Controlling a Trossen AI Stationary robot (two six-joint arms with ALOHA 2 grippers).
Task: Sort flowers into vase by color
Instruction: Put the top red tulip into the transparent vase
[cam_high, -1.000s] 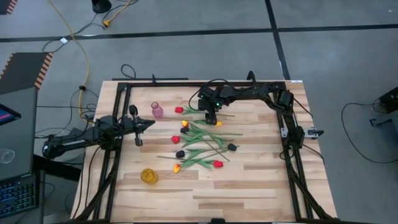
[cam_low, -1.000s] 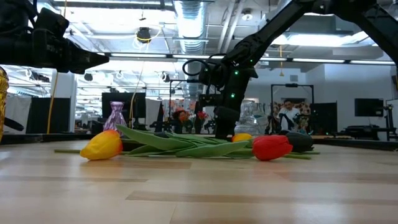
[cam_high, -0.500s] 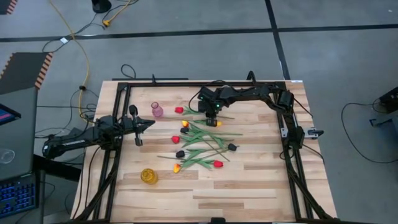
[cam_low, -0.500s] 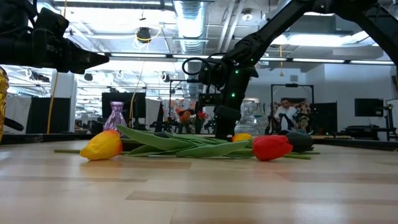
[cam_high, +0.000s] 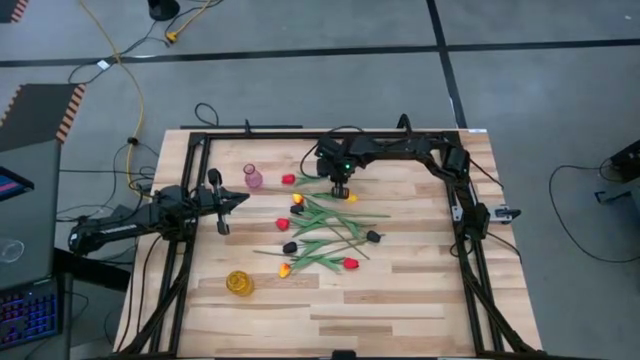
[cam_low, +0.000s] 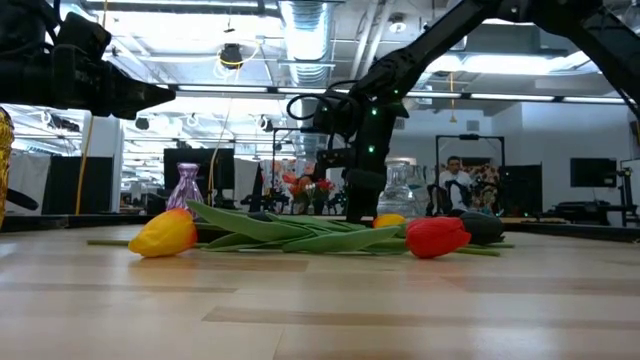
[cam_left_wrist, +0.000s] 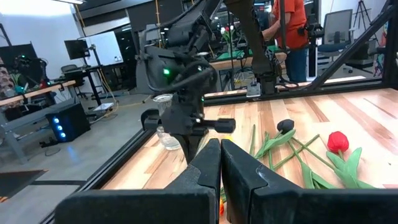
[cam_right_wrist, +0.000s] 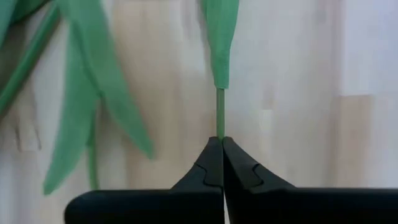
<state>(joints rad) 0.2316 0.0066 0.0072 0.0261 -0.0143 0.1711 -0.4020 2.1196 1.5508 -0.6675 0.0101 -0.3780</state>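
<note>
Right gripper (cam_high: 340, 188), upper centre of the high view, fingers pinched together on a thin green tulip stem (cam_right_wrist: 219, 114) over the wooden table (cam_high: 400, 290); left gripper (cam_high: 240, 200) closed, mid-left, holding nothing.

Right gripper (cam_high: 340, 187) higher, stem (cam_right_wrist: 219, 115) pinched.

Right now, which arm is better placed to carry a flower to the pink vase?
The right. Its end effector is shut on a green stem among the flowers, near the pink vase. The left end effector is shut, empty, at the table's left side.
</note>
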